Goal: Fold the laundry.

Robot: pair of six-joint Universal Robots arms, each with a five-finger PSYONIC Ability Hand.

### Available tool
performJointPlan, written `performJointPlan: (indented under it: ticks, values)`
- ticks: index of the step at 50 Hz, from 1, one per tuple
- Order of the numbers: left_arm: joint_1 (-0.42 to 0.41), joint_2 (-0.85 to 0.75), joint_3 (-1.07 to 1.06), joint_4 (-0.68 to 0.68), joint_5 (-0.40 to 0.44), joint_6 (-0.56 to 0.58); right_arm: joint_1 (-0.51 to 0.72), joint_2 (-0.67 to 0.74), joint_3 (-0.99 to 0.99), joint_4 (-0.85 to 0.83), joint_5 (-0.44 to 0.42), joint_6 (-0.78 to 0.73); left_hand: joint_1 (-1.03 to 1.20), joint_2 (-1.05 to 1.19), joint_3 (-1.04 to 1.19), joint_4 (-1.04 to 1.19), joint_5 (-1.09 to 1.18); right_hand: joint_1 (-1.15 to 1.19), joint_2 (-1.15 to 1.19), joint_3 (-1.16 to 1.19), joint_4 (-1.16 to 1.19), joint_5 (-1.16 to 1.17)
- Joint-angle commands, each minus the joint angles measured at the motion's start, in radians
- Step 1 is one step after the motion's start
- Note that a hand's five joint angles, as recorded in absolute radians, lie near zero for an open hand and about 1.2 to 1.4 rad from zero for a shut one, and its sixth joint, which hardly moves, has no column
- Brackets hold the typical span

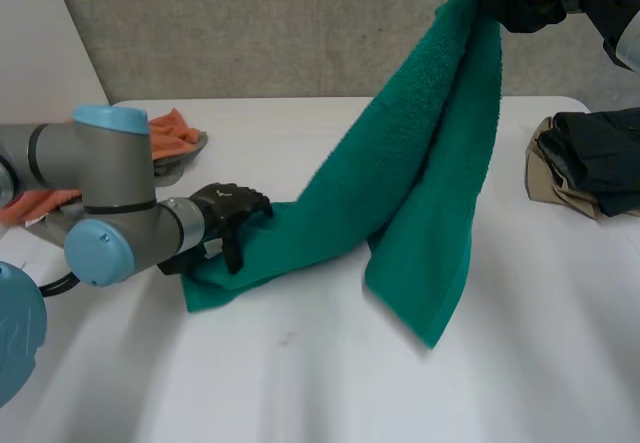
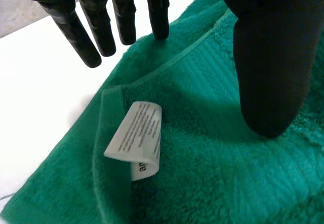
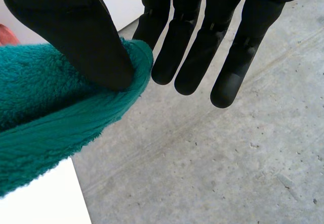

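Towel, green, slants from the table up to the right hand, whose thumb pinches its raised end; left hand lies with straight fingers on its low corner.

Robot lab or test room, not a home. Bare grey concrete wall behind a plain white table. Machine arm with grey joints and light-blue caps works at the table. Laundry lies in heaps on it: orange cloth, dark clothes.
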Motion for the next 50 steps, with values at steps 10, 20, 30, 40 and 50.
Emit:
performJointPlan:
  ticks: [10,20,30,40,50]
  values:
    - [-0.104,0.017,0.003,-0.133,0.119,-0.024,-0.002,0.057,-0.088,-0.016,0.010,0.028,0.445,0.442,0.440,0.449,0.452,0.254,0.219,0.208,0.196,0.224]
    - [-0.092,-0.017,0.252,-0.151,-0.005,-0.035,0.003,0.233,-0.223,-0.036,0.142,0.000,1.096,1.093,1.091,1.099,1.103,0.254,0.219,0.208,0.196,0.224]
    - [-0.011,0.089,0.594,0.119,-0.325,-0.111,0.046,0.395,-0.431,-0.259,0.399,0.011,1.096,1.093,1.091,1.099,1.103,0.254,0.219,0.208,0.196,0.224]
    - [0.003,0.313,0.347,0.363,-0.340,-0.157,0.105,0.366,-0.289,-0.373,0.424,0.040,1.096,1.093,1.091,1.099,1.103,0.254,0.219,0.208,0.196,0.224]
    - [0.046,0.437,-0.168,0.445,-0.351,-0.133,0.095,0.286,0.110,-0.341,0.378,0.027,1.096,1.093,1.091,1.099,1.103,0.254,0.219,0.208,0.196,0.224]
